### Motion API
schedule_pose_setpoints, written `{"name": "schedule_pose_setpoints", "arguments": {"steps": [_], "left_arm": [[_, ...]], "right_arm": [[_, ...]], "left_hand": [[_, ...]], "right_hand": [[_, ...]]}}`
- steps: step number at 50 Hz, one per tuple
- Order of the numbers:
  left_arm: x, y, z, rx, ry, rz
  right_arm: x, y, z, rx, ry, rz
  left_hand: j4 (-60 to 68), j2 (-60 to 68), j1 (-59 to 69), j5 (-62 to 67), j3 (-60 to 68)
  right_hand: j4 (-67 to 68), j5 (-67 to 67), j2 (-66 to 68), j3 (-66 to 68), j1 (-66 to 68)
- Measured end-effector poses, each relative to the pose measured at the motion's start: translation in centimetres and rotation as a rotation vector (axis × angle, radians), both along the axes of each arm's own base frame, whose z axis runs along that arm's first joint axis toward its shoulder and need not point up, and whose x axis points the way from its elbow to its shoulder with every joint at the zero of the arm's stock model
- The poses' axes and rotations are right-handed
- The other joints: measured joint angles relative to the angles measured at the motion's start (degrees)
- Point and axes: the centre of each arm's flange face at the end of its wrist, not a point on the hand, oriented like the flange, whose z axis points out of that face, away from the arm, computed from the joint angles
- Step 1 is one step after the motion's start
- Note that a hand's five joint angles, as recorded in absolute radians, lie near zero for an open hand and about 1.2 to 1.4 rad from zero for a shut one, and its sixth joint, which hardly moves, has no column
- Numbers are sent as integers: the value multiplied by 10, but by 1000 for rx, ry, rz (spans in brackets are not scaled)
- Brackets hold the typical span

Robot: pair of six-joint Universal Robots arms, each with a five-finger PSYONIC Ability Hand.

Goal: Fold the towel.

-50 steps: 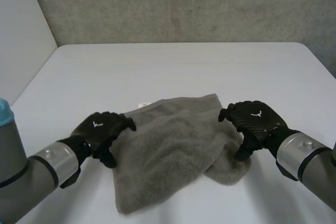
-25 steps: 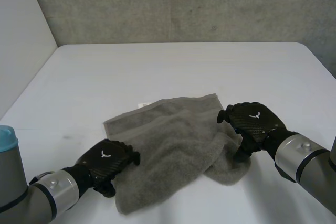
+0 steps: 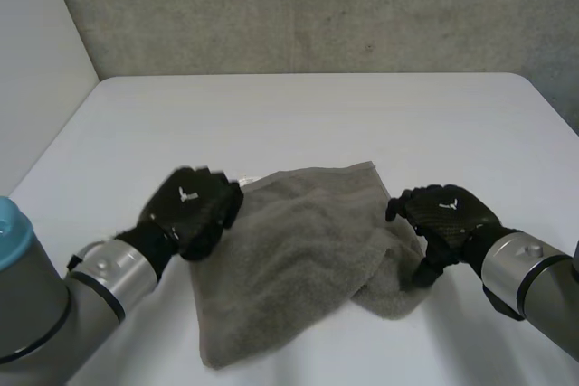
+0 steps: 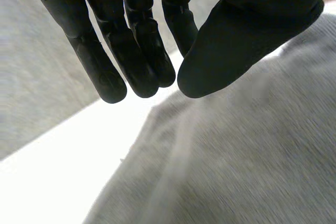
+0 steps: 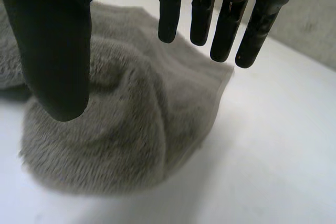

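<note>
A grey towel (image 3: 298, 250) lies crumpled on the white table (image 3: 298, 115), its right side bunched into a fold. My left hand (image 3: 192, 208) hovers over the towel's far left corner. In the left wrist view its fingers (image 4: 142, 51) and thumb are drawn together with nothing between them, and the towel (image 4: 236, 156) lies below. My right hand (image 3: 443, 214) is at the bunched right side. In the right wrist view its fingers (image 5: 231, 19) hang straight and apart from the thumb, just above the towel (image 5: 131, 129).
A small white label (image 3: 246, 180) shows at the towel's far edge. The table's left edge (image 3: 54, 146) meets a pale wall, and a grey wall stands behind the far edge. Bare tabletop lies beyond the towel.
My left hand has moved from the towel's near left edge to its far left corner, and its fingers have closed. The right hand has shifted slightly right.
</note>
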Motion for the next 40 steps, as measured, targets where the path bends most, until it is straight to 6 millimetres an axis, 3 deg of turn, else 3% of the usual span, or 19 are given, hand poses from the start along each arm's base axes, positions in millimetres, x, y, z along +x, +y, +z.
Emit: {"name": "schedule_pose_setpoints", "arguments": {"steps": [7,9,10,12,19,21,23,29,40], "left_arm": [[2,0,12,-4,47,24],[2,2,10,1,39,21],[3,4,6,10,22,17],[5,9,0,20,-13,4],[12,25,-19,21,-139,-74],[19,31,-30,3,-215,-131],[23,32,-34,-6,-249,-157],[37,36,-45,1,-324,-222],[41,39,-50,53,-317,-254]], "right_arm": [[-5,3,-10,96,50,-23],[-5,2,-10,98,49,-23],[-5,2,-11,96,48,-22],[-4,2,-11,89,47,-20],[-3,1,-11,69,45,-13],[-2,1,-11,64,45,-10],[-2,1,-11,64,45,-10],[-3,1,-12,66,46,-10],[-2,2,-13,71,47,-7]], "left_hand": [[1,1,2,1,1],[-69,-69,-45,-52,-68],[-194,-204,-196,-187,-202],[-287,-293,-268,-279,-285],[-368,-372,-346,-357,-367],[-463,-462,-443,-455,-460],[-490,-489,-464,-481,-489],[-513,-514,-488,-506,-513],[-471,-472,-451,-462,-471]], "right_hand": [[0,0,0,0,0],[0,0,0,0,0],[0,0,0,0,0],[0,0,0,0,0],[-1,-3,0,0,0],[-1,-5,0,0,0],[-1,-5,0,0,0],[-1,-5,0,0,0],[-1,-5,0,0,0]]}}
